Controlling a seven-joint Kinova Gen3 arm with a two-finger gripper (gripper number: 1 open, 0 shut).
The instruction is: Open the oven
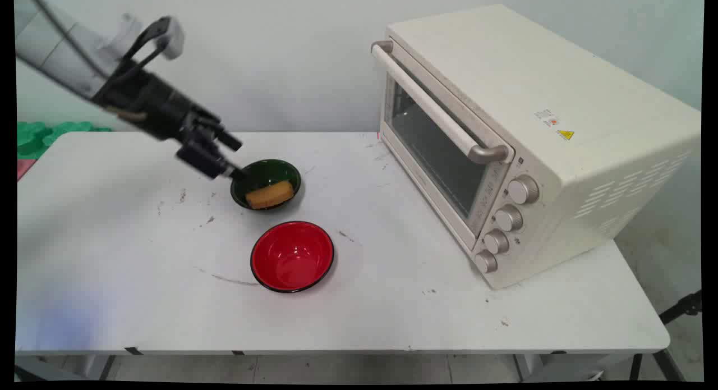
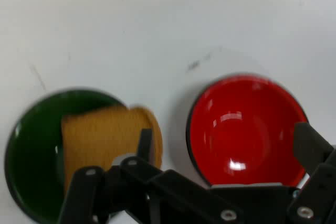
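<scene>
A dark green bowl [image 1: 266, 183] stands near the table's middle with a tan slab of bread or sponge [image 1: 270, 194] lying in it. An empty red bowl [image 1: 292, 256] with a black rim stands just in front of it. My black gripper [image 1: 238, 159] hangs open at the green bowl's left rim, its lower finger tip right by the rim, with nothing held. In the hand view the open gripper [image 2: 224, 136] spans both bowls. One finger [image 2: 145, 144] lies over the tan slab [image 2: 105, 140] in the green bowl [image 2: 31, 156], the other at the red bowl's [image 2: 247, 124] far edge.
A cream toaster oven [image 1: 521, 132] with its glass door shut and several knobs fills the table's right side. Green foam pieces [image 1: 39, 134] and a pink one lie beyond the table's left back corner. Dark scuff marks dot the white tabletop [image 1: 140, 255].
</scene>
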